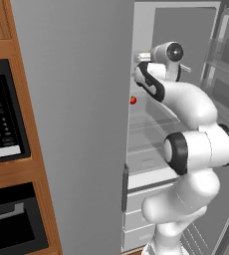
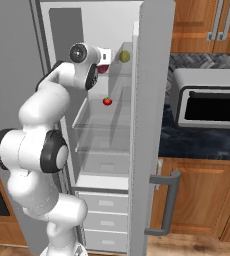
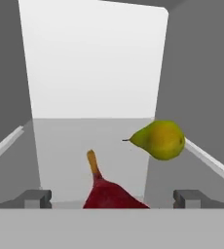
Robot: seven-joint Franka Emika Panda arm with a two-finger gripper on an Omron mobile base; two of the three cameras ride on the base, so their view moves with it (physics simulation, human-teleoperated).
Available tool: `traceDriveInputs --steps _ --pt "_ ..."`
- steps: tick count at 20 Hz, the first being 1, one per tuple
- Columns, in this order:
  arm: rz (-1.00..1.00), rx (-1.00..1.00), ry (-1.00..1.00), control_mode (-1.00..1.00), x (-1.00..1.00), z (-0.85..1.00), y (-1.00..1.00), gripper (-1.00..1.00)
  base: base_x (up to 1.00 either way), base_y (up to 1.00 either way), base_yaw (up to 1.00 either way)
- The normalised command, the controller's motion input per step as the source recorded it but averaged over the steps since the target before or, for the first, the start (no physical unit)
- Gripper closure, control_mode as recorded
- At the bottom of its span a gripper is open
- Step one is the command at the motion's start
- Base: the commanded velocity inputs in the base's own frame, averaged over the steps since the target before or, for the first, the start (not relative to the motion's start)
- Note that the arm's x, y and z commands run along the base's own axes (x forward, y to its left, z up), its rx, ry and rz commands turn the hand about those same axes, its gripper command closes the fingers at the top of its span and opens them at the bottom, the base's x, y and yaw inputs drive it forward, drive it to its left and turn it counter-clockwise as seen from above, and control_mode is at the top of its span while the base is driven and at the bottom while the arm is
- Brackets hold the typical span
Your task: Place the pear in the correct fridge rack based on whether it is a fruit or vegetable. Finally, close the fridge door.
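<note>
On the fridge rack [image 3: 84, 146] the pear [image 3: 158, 140] lies free beside a red fruit [image 3: 111, 192]; the tool [image 3: 113, 198] is spread, so retreat straight back, then swing the fridge door [image 2: 149, 125] shut

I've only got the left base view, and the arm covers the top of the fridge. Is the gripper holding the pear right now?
Observer: No. In the hand view the gripper is open, and the pear lies on its side, apart from both finger tips.
Operator: Is it on the top shelf?
Observer: It looks so. The hand view shows it on the top glass shelf, and the right base view puts it a level above the tomato.
Operator: Anything else up there?
Observer: A red fruit with a stem sits between the finger tips, left of the pear in the hand view.
</note>
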Motion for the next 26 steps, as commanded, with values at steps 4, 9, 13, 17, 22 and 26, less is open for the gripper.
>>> traceDriveInputs --steps 4,9,13,17,22,26 --pt "0.00 0.00 0.00 -1.00 0.76 0.21 -0.02 -1.00 0.00 0.00 0.00" --pt "0.01 0.00 0.00 -1.00 0.59 0.19 0.00 -1.00 0.00 0.00 0.00" --pt "0.00 0.00 0.00 -1.00 -0.24 0.46 0.00 -1.00 0.00 0.00 0.00" --pt "0.00 0.00 0.00 -1.00 -0.93 0.32 0.00 -1.00 0.00 0.00 0.00" --pt "0.00 0.01 -0.10 -1.00 -1.00 -0.06 0.00 -1.00 0.00 0.00 0.00" --pt "0.00 0.01 -0.03 -1.00 -1.00 -0.06 0.01 -1.00 0.00 0.00 0.00"
